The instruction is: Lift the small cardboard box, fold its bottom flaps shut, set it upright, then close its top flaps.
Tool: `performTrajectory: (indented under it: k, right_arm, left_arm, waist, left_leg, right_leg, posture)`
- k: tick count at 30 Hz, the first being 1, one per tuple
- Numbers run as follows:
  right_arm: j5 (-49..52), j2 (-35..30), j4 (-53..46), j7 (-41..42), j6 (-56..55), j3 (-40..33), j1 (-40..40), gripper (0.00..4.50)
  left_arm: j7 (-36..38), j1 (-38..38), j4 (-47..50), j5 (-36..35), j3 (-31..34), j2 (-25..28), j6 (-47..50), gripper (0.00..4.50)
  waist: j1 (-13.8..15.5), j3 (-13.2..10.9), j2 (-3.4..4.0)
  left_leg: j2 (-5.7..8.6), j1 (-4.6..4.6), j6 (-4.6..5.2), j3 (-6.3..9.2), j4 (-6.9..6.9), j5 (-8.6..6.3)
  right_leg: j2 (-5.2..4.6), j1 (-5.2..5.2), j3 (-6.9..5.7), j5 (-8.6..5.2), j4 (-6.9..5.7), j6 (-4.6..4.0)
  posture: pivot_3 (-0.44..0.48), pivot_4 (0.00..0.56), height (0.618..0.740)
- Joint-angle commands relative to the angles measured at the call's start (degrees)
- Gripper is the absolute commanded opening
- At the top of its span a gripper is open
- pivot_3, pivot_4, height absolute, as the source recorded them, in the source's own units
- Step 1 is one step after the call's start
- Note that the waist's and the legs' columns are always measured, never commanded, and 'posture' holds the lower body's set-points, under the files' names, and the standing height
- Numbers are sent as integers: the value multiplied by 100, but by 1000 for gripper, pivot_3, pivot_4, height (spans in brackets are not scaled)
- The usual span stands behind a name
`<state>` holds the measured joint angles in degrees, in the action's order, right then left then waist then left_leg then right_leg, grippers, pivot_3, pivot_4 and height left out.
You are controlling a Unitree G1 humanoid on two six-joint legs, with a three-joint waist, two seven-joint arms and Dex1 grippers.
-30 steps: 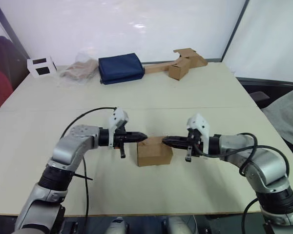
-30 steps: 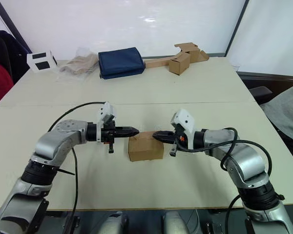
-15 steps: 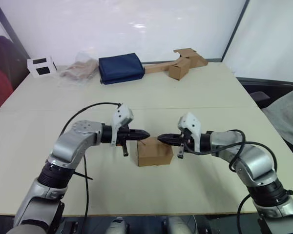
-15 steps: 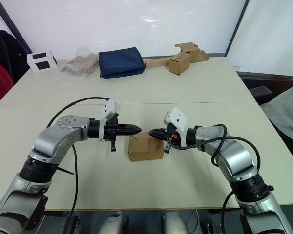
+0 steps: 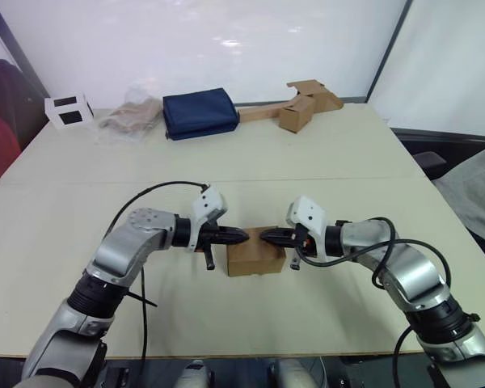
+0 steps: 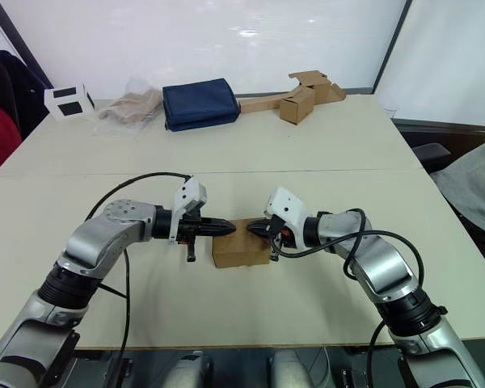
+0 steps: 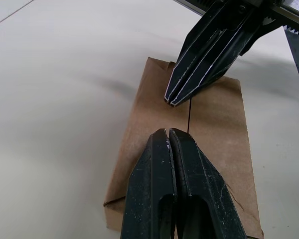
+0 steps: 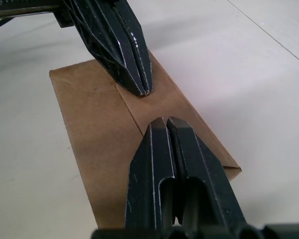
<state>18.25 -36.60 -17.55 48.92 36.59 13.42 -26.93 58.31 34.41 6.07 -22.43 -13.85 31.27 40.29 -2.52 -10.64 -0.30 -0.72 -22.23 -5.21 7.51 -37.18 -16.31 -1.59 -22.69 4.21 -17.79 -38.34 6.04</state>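
We see the small cardboard box (image 5: 256,252), plain brown and matte, sitting upright on the pale smooth worktop (image 5: 323,153) between our arms, its top flaps (image 7: 209,124) lying flat with a thin dark centre seam. Our left gripper (image 7: 168,133) and right gripper (image 8: 164,122), each a pair of black tapered fingers pressed together, point tip to tip just above that seam, holding nothing.

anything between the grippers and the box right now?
Nothing visible. The left gripper and right gripper are both shut, tips pointing at each other just over the top flaps of the box, apart by a small gap. The navy bag and cardboard heap lie far off.
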Motion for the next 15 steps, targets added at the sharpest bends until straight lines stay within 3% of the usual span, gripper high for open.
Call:
performTrajectory:
  k: [1, 5, 10, 12, 15]
  right_arm:
    - [328, 217, -162, 10, -72, -333, 64, 0]
    - [1231, 844, -363, -484, 132, -1369, -55, 0]
    - [2216, 1216, -656, -1316, 768, -2365, -108, 0]
    - [2582, 1230, -877, -1558, 886, -2801, 137, 0]
    - [2844, 823, -1136, -1637, 1257, -3198, 789, 0]
  left_arm:
    - [-107, -51, 38, -151, 239, -21, 163, 46]
    - [-457, -62, 367, -1297, 1438, -343, 749, 46]
    - [-1650, -392, 808, -819, 2003, -319, 466, 46]
    - [-1606, -792, 1031, -821, 2078, -19, 564, 46]
    - [-1304, -1515, 1113, -1396, 2606, 209, 765, 46]
  waist:
    - [0, 0, 0]
    - [-3, -1, -1]
    - [3, 0, 1]
    - [2, 0, 1]
    - [5, 0, 1]
  left_leg:
    - [0, 0, 0, 0, 0, 0]
    - [-1, -1, 0, 0, 0, 0]
    - [-2, -4, 0, 4, -1, 0]
    - [-1, -4, -1, 4, 0, 0]
    - [-2, -4, 0, 2, 10, 0]
  right_leg:
    - [0, 0, 0, 0, 0, 0]
    - [0, -3, 1, 0, -3, 0]
    - [-3, -3, 0, 0, -1, 0]
    - [-4, -3, 0, 0, -2, 0]
    - [-3, -6, 2, 0, 3, -1]
  posture:
    - [0, 150, 740]
    - [0, 150, 740]
    - [0, 150, 740]
    - [0, 150, 740]
    - [0, 150, 740]
